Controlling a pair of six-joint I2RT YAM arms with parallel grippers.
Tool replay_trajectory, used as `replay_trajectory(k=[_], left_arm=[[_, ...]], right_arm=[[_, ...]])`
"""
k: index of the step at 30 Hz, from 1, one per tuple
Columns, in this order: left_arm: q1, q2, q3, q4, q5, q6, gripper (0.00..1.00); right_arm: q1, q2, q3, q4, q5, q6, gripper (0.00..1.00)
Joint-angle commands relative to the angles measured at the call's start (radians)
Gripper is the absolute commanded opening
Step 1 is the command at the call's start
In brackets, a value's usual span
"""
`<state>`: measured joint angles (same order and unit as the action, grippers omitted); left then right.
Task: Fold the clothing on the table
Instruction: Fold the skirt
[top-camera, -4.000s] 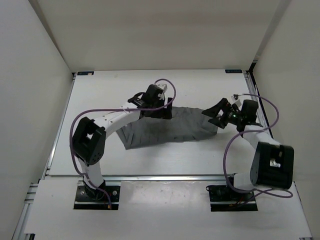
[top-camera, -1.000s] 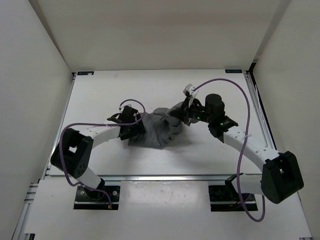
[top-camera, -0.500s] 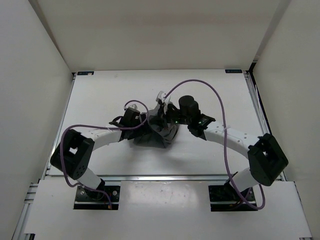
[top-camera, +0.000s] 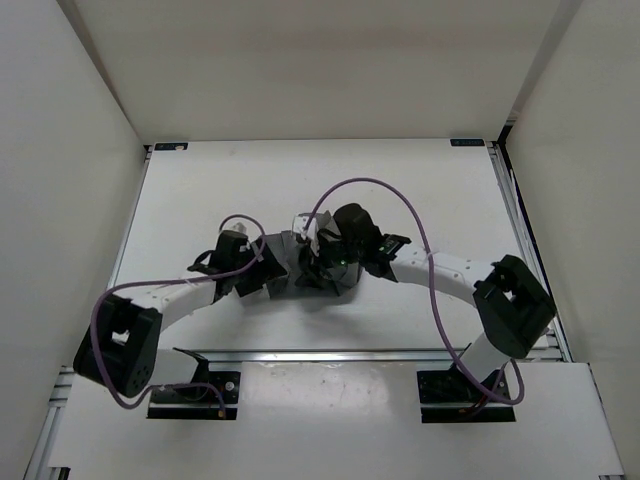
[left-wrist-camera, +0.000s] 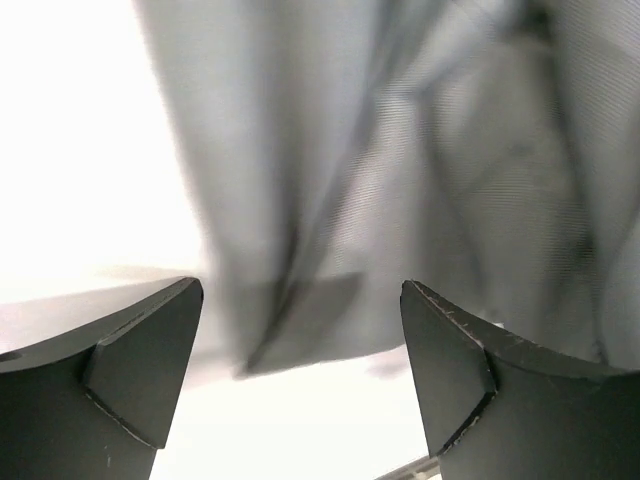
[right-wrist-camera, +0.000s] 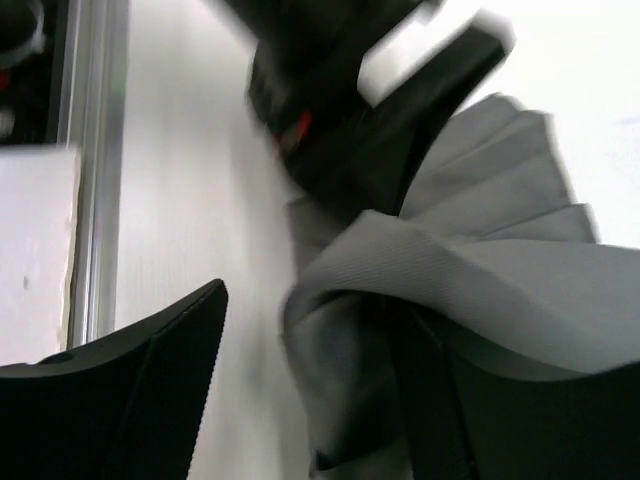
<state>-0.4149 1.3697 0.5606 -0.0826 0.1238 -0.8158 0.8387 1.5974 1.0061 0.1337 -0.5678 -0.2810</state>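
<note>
Setting: a white desk (top-camera: 200, 190) with silver rails (top-camera: 330, 353) along its edges, closed in by pale walls on three sides. Both arm bases sit at the near edge, and purple cables (top-camera: 372, 181) loop above the arms.
Clothing, place: the clothing (top-camera: 283, 262) lies in one small heap near the middle of the desk, squeezed between the two arms' ends.
Clothing, look: medium grey, soft and limp, with a fine ribbed weave. It is gathered into several folds and pleats instead of lying flat.
Overhead view only: shows the whole layout. The arms reach in from either side and meet at the heap, hiding much of it. The rest of the desk is white around them.
Left wrist view only: shows the weave close up. Long creases run down the cloth (left-wrist-camera: 400, 180) to a loose lower edge that lies on the white surface just beyond the fingertips.
Right wrist view only: shows a thick rolled fold of cloth (right-wrist-camera: 450, 270) with fanned pleats behind it. A dark, blurred part of the other arm (right-wrist-camera: 340, 130) lies just past it, with a rail (right-wrist-camera: 95, 150) at the left.
Left gripper (top-camera: 262, 276) (left-wrist-camera: 300, 300): jaws spread wide and holding nothing, with the cloth's edge in front of them.
Right gripper (top-camera: 316, 262) (right-wrist-camera: 305, 310): jaws apart. The rolled fold sits between them against one finger and partly hides it, with a clear gap on the other side, so it is not clamped.
</note>
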Motion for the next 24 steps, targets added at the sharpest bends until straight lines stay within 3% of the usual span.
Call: replay_trajectory(k=[1, 3, 5, 8, 11, 15, 19, 21, 23, 24], left_arm=[[0.079, -0.11, -0.077, -0.222, -0.053, -0.011, 0.91], [0.134, -0.199, -0.094, -0.264, -0.078, -0.016, 0.92], [0.223, -0.3, -0.103, -0.301, -0.081, -0.029, 0.91], [0.338, -0.458, -0.12, -0.353, -0.07, -0.04, 0.92], [0.38, -0.555, -0.113, -0.401, -0.047, -0.022, 0.91], [0.282, -0.554, -0.094, -0.401, -0.027, -0.017, 0.91], [0.133, -0.465, 0.048, -0.353, -0.058, 0.048, 0.92], [0.084, -0.393, 0.145, -0.353, -0.015, 0.079, 0.92], [0.059, -0.365, 0.191, -0.342, 0.019, 0.093, 0.92], [0.05, -0.363, 0.208, -0.312, 0.017, 0.083, 0.92]], right_arm=[[0.065, -0.065, -0.012, -0.164, -0.028, -0.231, 0.7], [0.098, -0.088, -0.055, -0.218, -0.001, -0.323, 0.74], [0.12, -0.144, -0.069, -0.197, 0.04, -0.302, 0.79], [0.062, -0.211, -0.029, -0.091, 0.014, -0.114, 0.87], [-0.032, -0.221, 0.082, -0.043, -0.041, 0.078, 0.92], [-0.18, -0.198, 0.128, -0.014, -0.116, 0.247, 0.94], [-0.256, -0.18, 0.077, -0.109, -0.112, 0.163, 0.93], [-0.274, -0.165, 0.054, -0.19, -0.145, 0.117, 0.91], [-0.291, -0.152, 0.001, -0.221, -0.188, 0.133, 0.78], [-0.309, -0.151, -0.023, -0.203, -0.216, 0.164, 0.6]])
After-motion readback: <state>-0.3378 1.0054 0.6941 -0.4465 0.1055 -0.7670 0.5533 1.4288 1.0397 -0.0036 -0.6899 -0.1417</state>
